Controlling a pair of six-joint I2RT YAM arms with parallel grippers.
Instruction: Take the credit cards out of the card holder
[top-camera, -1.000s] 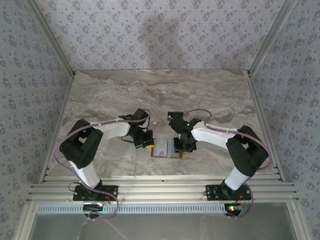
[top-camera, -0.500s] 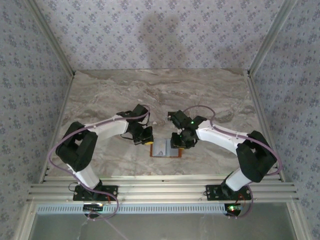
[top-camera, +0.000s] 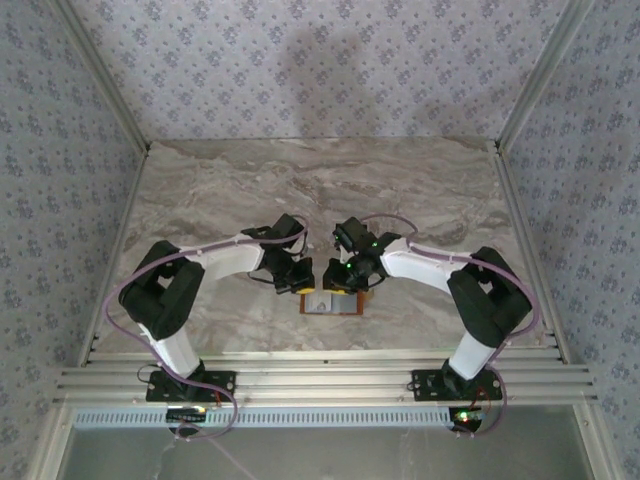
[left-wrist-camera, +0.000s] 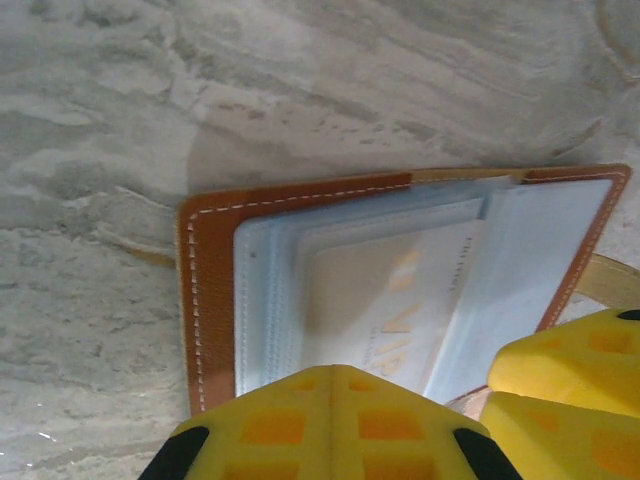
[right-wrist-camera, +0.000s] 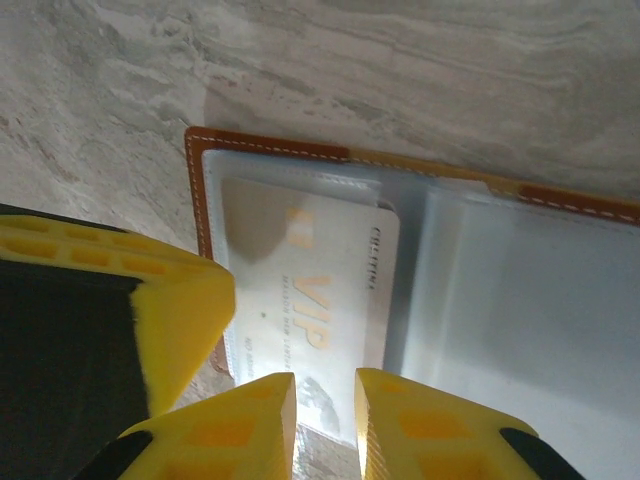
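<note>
The brown card holder (top-camera: 352, 305) lies open on the marble table, grey-blue inner faces up. A pale credit card (right-wrist-camera: 310, 290) with gold VIP lettering sits in its left pocket (left-wrist-camera: 385, 300), and its near end sticks out past the holder's edge. My right gripper (right-wrist-camera: 325, 385) hovers over that end with a narrow gap between its yellow fingers; the card's face shows in the gap and is not pinched. My left gripper (left-wrist-camera: 333, 372) is shut, with its tip over the same half of the holder. In the top view the two grippers (top-camera: 303, 285) (top-camera: 347, 282) meet over the holder.
The left gripper's yellow finger (right-wrist-camera: 170, 320) stands close beside my right fingers at the holder's brown edge. Bare marble (top-camera: 300, 190) stretches behind the holder. Patterned walls enclose the table, and an aluminium rail (top-camera: 320, 375) runs along its near edge.
My right gripper has moved left over the card holder and its jaws have narrowed. The left gripper has shifted slightly right, still shut. The holder has not moved.
</note>
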